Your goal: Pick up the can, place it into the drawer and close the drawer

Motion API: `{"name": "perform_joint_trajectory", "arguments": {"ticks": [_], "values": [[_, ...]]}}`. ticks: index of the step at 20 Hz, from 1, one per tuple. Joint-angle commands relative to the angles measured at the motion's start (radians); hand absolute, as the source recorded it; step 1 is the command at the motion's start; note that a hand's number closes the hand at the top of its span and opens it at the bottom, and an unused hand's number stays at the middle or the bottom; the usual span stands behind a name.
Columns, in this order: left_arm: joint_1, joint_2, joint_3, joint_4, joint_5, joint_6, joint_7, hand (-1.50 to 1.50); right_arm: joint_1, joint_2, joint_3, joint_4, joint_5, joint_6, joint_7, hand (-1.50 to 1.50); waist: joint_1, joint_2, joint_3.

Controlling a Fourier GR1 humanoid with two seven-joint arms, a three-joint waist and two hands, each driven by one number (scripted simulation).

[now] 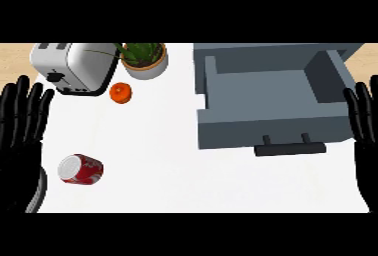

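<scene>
A red can [81, 169] with a silver end stands upright on the white counter at the lower left. The grey drawer [270, 130] stands pulled open at the upper right, its inside bare and its dark handle [290, 148] facing me. My left hand [21, 145] rests open at the left edge, fingers up, just left of the can and not touching it. At the right edge my right hand [365, 135] rests open, fingers up, beside the drawer's right wall.
A silver toaster [71, 67] stands at the back left. Beside it is a potted plant [144, 60] in a white pot, and an orange [121, 93] lies in front of them. The counter's [192, 190] front edge is out of view below.
</scene>
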Motion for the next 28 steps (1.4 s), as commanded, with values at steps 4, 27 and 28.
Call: {"name": "perform_joint_trajectory", "arguments": {"ticks": [4, 27, 28], "values": [[0.086, -0.02, -0.051, -0.064, 0.056, -0.078, -0.058, -1.5, 0.033, 0.021, 0.003, -0.045, 0.009, -0.008, -0.007, -1.5, 0.047, -0.016, -0.019], [0.307, 0.008, 0.154, -0.181, 0.2, -0.124, 0.324, -1.5, 0.202, 0.008, -0.083, 0.002, -0.072, 0.065, 0.148, -1.5, 0.048, -0.016, -0.019], [0.261, 0.022, 0.173, -0.17, 0.21, -0.118, 0.369, -1.5, 0.185, 0.015, -0.083, 0.053, -0.05, 0.065, 0.093, -1.5, 0.047, -0.015, -0.019]]}}
